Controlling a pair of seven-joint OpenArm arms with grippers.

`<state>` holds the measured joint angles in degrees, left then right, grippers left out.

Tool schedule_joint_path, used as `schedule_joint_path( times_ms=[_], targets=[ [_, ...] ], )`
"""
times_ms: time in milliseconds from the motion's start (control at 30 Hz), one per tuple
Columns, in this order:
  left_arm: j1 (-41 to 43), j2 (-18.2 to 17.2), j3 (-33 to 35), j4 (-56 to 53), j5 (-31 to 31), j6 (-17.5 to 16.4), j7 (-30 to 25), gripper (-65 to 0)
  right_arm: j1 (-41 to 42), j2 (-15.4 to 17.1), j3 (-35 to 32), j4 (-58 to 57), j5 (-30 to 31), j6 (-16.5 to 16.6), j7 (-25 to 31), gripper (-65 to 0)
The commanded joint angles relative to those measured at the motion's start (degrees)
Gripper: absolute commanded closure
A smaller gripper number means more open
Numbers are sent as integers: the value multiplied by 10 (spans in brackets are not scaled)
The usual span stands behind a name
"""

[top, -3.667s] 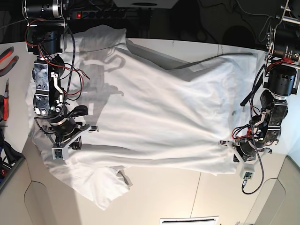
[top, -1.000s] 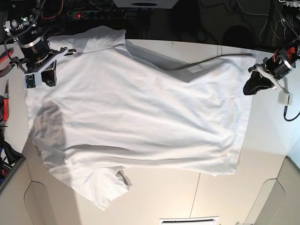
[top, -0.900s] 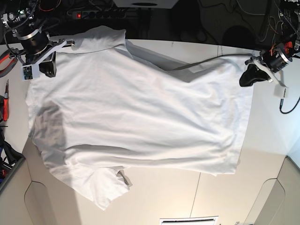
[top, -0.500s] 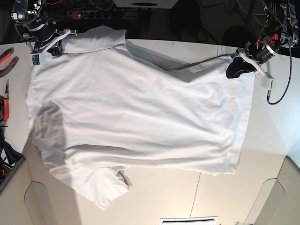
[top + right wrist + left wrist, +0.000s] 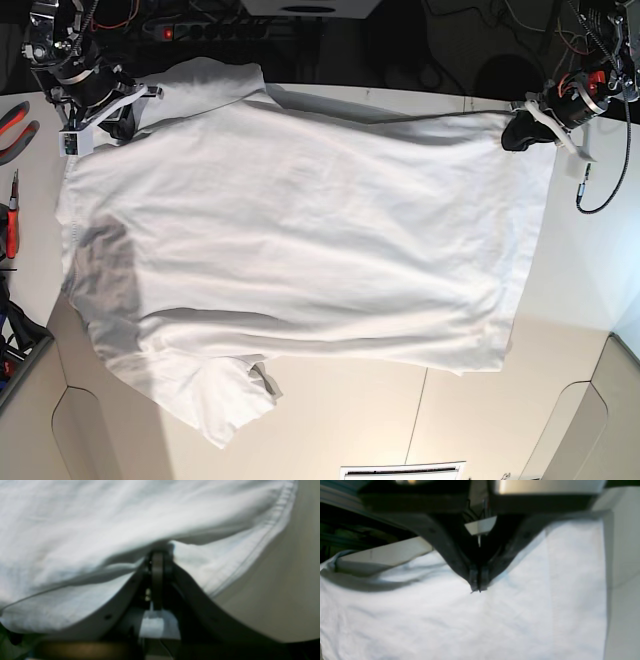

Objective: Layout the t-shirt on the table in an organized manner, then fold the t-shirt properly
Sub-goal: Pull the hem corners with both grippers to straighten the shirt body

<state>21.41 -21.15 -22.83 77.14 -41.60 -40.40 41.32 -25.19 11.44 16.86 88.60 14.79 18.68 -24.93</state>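
T-shirt (image 5: 290, 260) lies spread across the counter (image 5: 330, 430). My right pincer (image 5: 157, 557) is clenched on its hem, seen only up close; my left pincer (image 5: 477, 588) is clenched above its far corner.

The right gripper (image 5: 157, 560) was closed, its tips tucked under a fold of the white t-shirt (image 5: 100, 525), whose stitched hem ran beside bare desk (image 5: 287, 592).

Bare table (image 5: 340, 420) below the t-shirt (image 5: 300, 240) (tools (image 5: 10, 215) flank its edge).
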Motion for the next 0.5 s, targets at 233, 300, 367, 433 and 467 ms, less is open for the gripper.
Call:
schedule_joint_path(
  times_ms=[233,300,367,433,467],
  targets=[
    [2,-17,-3,3,12,8,0,0,-4,9,2,-1,-9,-4,-34,0],
    [0,-17,-5,3,12,10,0,0,-3,9,2,-1,-9,-4,-34,0],
    [-3,-17,-5,3,12,24,0,0,-3,9,2,0,-9,-4,-34,0],
    [-6,-17,-9,3,12,27,-1,0,-3,9,4,0,-9,-5,-37,0],
    [-6,-17,-12,3,12,27,-3,0,-4,9,7,2,-9,-5,-40,0]
  ],
)
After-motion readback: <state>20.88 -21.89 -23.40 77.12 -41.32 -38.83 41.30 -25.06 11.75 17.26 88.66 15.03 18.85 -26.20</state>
